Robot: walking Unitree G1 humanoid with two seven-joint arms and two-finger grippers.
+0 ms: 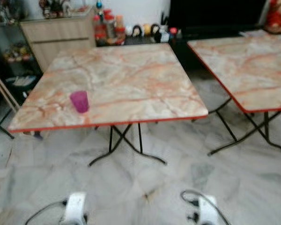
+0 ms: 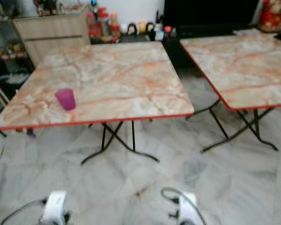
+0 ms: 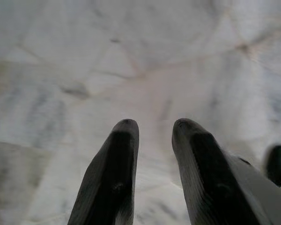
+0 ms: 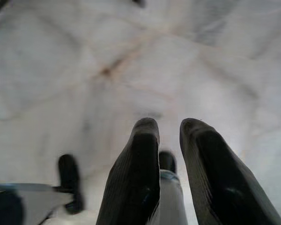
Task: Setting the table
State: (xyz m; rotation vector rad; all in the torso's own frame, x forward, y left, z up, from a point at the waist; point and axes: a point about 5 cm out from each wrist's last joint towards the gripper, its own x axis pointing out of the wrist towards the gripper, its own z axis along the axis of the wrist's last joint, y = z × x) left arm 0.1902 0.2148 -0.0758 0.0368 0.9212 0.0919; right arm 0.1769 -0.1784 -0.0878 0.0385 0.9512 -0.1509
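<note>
A translucent purple cup (image 1: 79,101) stands upright near the front left corner of a marble-patterned folding table (image 1: 140,70) with a red edge. The table stands a short way ahead of me. Both arms hang low, well short of the table: the left arm (image 1: 75,208) and the right arm (image 1: 206,211) show at the bottom of the eye views. My left gripper (image 3: 154,124) points down at the marble floor, its fingers a little apart and holding nothing. My right gripper (image 4: 170,123) also hangs over the floor, with a narrow gap between its fingers and nothing in it.
A second marble folding table (image 1: 253,70) stands to the right, with a floor gap between the two. Behind are a wooden cabinet (image 1: 61,33), several bottles and jars (image 1: 107,28) and a dark unit (image 1: 215,14). Black crossed legs (image 1: 126,145) reach out under the tables.
</note>
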